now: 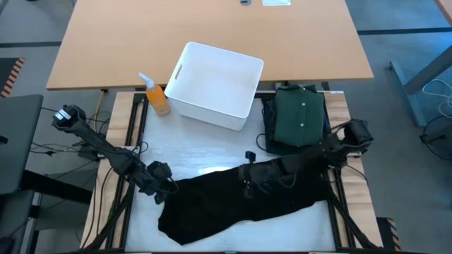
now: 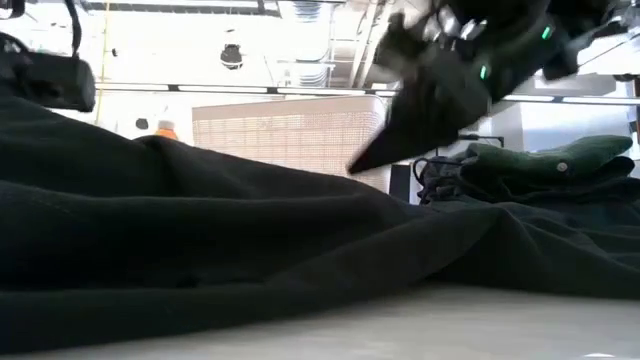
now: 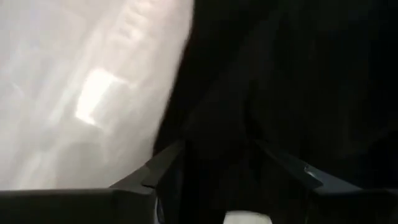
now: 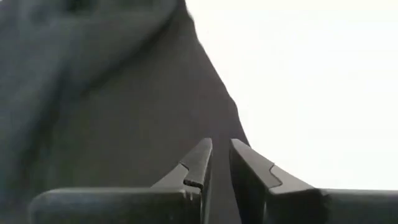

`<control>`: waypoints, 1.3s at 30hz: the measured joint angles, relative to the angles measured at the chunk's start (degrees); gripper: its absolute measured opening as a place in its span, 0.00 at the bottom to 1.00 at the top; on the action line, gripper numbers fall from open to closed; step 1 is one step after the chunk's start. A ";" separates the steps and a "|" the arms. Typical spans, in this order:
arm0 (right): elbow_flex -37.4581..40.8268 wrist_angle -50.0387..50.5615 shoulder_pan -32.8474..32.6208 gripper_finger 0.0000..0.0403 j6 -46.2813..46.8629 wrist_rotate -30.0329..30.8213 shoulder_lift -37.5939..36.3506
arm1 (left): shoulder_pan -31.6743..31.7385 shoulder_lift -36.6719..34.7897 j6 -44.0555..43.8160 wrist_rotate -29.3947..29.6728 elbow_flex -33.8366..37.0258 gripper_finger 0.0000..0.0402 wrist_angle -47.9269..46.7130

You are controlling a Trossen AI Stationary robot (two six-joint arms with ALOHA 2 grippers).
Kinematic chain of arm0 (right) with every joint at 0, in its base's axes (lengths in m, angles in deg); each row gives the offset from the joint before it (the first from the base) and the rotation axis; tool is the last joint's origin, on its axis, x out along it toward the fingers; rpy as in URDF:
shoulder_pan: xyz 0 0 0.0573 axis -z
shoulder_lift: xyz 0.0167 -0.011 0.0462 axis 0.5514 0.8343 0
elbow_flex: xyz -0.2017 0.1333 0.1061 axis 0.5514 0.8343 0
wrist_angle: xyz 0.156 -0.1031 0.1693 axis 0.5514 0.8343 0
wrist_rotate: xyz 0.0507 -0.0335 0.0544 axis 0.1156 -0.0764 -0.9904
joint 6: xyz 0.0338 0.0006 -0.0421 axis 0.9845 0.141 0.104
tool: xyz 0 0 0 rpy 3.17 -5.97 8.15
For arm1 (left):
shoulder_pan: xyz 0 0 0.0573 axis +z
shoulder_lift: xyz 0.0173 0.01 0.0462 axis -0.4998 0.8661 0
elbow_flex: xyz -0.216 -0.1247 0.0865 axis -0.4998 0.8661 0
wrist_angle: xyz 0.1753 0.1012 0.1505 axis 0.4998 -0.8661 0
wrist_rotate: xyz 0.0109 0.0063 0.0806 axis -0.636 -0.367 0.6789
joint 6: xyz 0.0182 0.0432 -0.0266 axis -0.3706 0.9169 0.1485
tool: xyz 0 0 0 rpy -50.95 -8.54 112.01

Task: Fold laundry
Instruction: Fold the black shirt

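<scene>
A black garment [image 1: 240, 204] lies spread across the near half of the table, rumpled in low folds [image 2: 250, 240]. My left gripper [image 1: 164, 189] is at its left end, fingers open, with dark cloth [image 3: 280, 74] ahead of and between them [image 3: 221, 162]. My right gripper [image 1: 248, 180] hovers over the garment's middle. It points down at a slant, its fingers [image 4: 221, 155] shut to a thin slit with nothing in them and its tip [image 2: 358, 165] clear above the cloth. A folded dark green buttoned shirt [image 1: 300, 116] rests at the far right. My left gripper has its open fingers [image 3: 165, 168] on either side of a stretch of the black garment's left end, coming from above at a slant. Whether they touch the cloth I cannot tell.
A white plastic bin [image 1: 215, 85] stands at the far middle with an orange spray bottle [image 1: 157, 95] at its left. More dark clothing [image 1: 270, 130] lies beside the green shirt. Bare table surface [image 1: 191, 152] shows between the bin and the garment.
</scene>
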 joint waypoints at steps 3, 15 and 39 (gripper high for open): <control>0.66 -0.65 3.19 0.20 0.08 -4.90 3.04 | -0.16 0.26 -3.23 -2.48 2.21 0.38 1.08; 0.60 -2.92 7.14 0.15 -0.76 0.69 10.50 | -0.85 0.49 -2.76 0.25 4.84 0.01 1.65; 0.74 -3.09 4.43 0.05 -8.74 8.54 3.99 | 5.06 -11.74 -2.62 12.96 -9.28 0.01 -36.19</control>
